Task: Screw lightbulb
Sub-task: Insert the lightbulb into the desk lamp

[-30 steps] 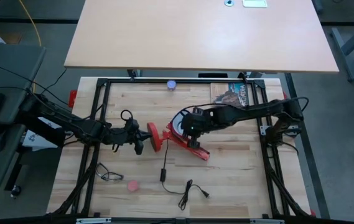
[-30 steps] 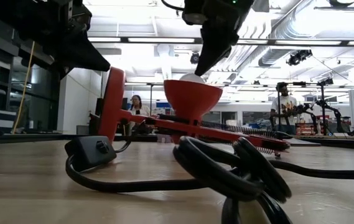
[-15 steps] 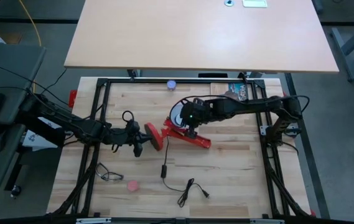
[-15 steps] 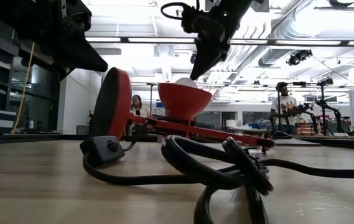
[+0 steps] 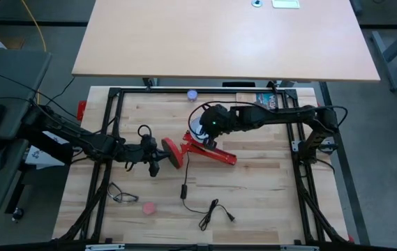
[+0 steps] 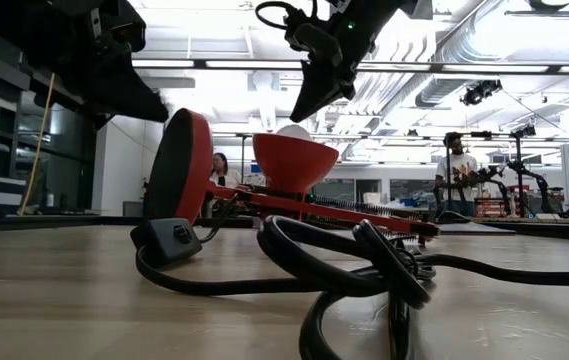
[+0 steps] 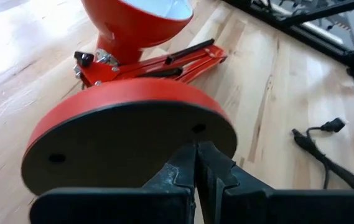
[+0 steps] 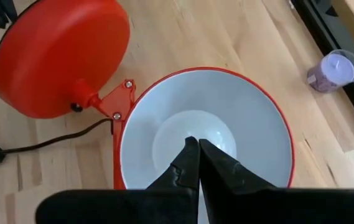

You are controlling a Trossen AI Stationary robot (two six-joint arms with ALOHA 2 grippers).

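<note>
One lightbulb (image 8: 194, 134) sits deep in the white inside of the red lamp's shade (image 8: 251, 118), its frosted dome just showing above the shade rim from table height (image 6: 294, 132); I see my right claw (image 8: 198, 155) poised directly over the bulb with its fingers pressed together, holding nothing; from above, that claw (image 5: 211, 127) hangs over the shade, and I cannot tell whether its tips touch the bulb. The lamp lies on the worktop (image 5: 268, 181) with its red folding arm (image 5: 215, 155) stretched beside the shade and its round base (image 7: 127, 124) tipped up on edge, on the far side of the shade from the right arm; my left claw (image 7: 196, 167) is shut on nothing by that base's flat underside. A black cord (image 6: 264, 275) loops across the wood in front of the lamp; a small lavender cup (image 8: 333, 71) stands well apart from the shade, by the black frame.
</note>
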